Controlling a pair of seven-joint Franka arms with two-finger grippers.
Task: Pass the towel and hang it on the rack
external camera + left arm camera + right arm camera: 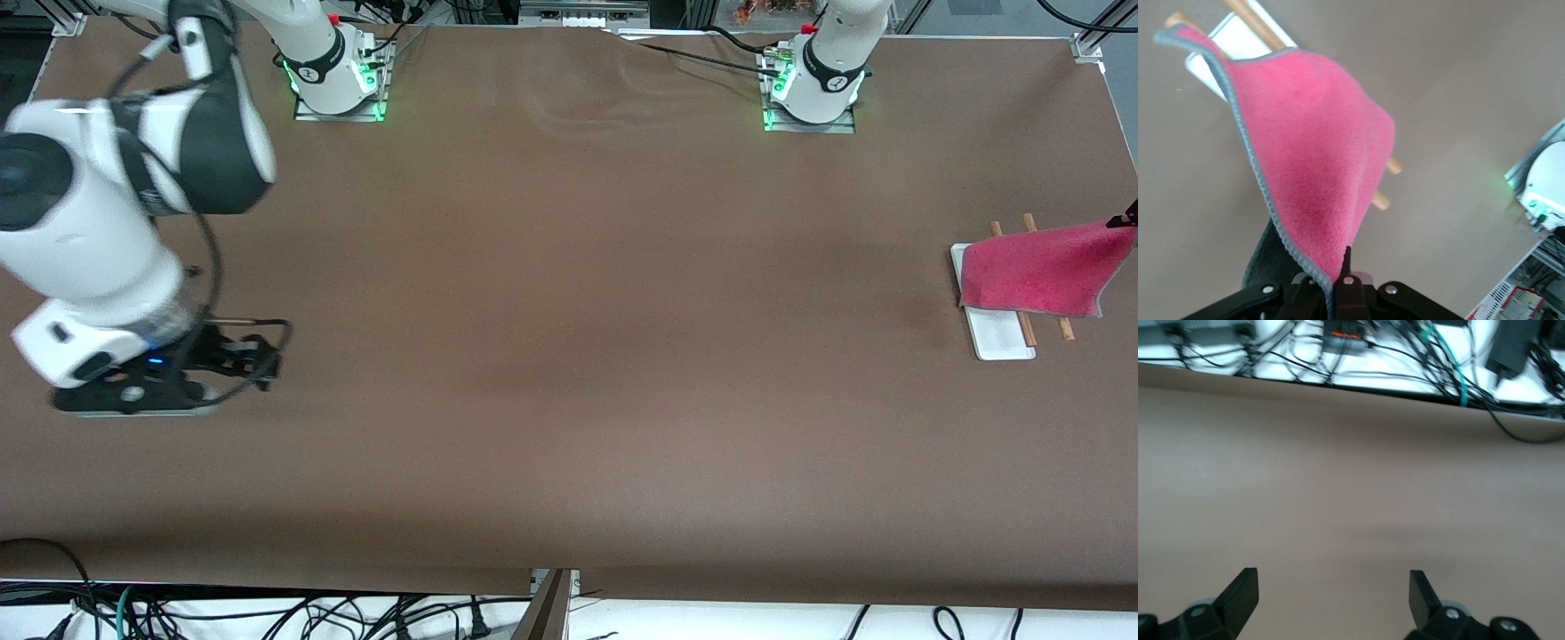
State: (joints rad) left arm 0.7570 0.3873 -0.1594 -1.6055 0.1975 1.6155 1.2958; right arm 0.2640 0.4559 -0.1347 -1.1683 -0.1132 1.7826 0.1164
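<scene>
Left pincer [1338, 283] clamped on towel [1036, 271], draped over rack [1000, 338]; release left; right pincer [1331, 593] apart, waiting

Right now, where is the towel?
The towel is at the left arm's end of the table, draped over the rack, one corner pinched in the left hand.

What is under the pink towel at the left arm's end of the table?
The towel, held by the shut left gripper, drapes over the rack. Its two wooden rods and white base show past the towel's edges; the middle of the rods and base is covered.
</scene>
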